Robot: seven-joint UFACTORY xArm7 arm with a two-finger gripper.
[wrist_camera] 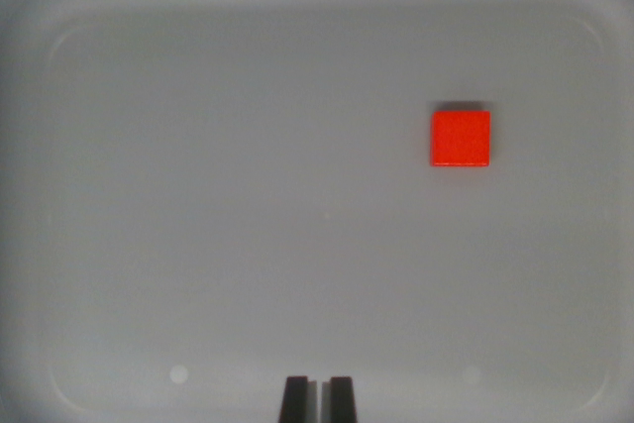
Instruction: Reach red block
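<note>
Wrist view, looking straight down. A shallow pale grey plastic tray [59,195] with rounded corners and a raised rim fills nearly the whole frame; its floor is plain and matte. Two faint round marks sit on the floor near the lower rim, one towards 7 o'clock and one towards 5 o'clock.

The small, flat, bright red square block [460,138] lies on the tray floor at about 2 o'clock from the frame centre, in the wrist view's right half. It sits flat, its edges roughly parallel to the tray rim, with a thin dark shadow along its upper edge. It is clear of the rim on all sides and nothing touches it.

The hand [318,399] enters at 6 o'clock, at the bottom edge of the frame. Only the tips of its two dark fingers [295,399] show. They stand nearly together, with just a narrow slit of pale tray visible between them, and nothing is held between them.

The block lies at roughly 1 o'clock from the fingertips, well apart from them, with bare tray floor between. Height of the hand above the tray cannot be judged from this view.
</note>
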